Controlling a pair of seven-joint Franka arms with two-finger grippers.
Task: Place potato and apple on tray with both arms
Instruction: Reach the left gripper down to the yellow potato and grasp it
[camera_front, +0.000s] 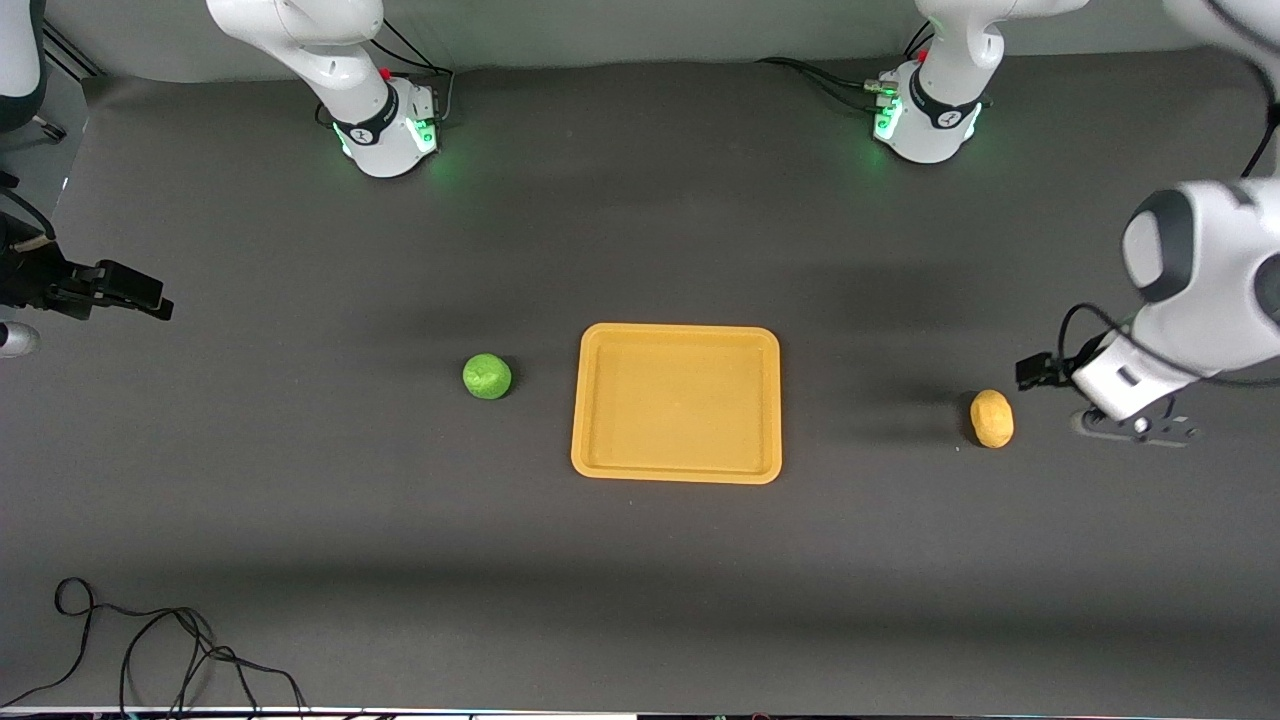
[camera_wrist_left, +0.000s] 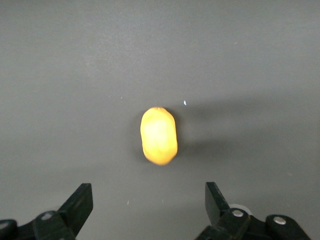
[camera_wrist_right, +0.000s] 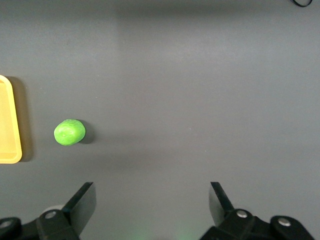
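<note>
The orange-yellow tray (camera_front: 676, 472) lies mid-table and holds nothing. The green apple (camera_front: 487, 377) sits on the cloth beside it, toward the right arm's end. The yellow-tan potato (camera_front: 991, 418) lies toward the left arm's end. My left gripper (camera_front: 1135, 425) hangs well above the table beside the potato, on the side away from the tray. In the left wrist view it (camera_wrist_left: 148, 202) is open with the potato (camera_wrist_left: 158, 135) ahead of the fingers, untouched. My right gripper (camera_front: 140, 295) is at the table's right-arm end, far from the apple. In the right wrist view it (camera_wrist_right: 152, 202) is open and empty; the apple (camera_wrist_right: 69, 132) and the tray's edge (camera_wrist_right: 9, 130) show.
A dark grey cloth covers the table. A loose black cable (camera_front: 150, 650) lies at the front corner at the right arm's end. The two arm bases (camera_front: 385, 130) (camera_front: 925, 120) stand along the back edge.
</note>
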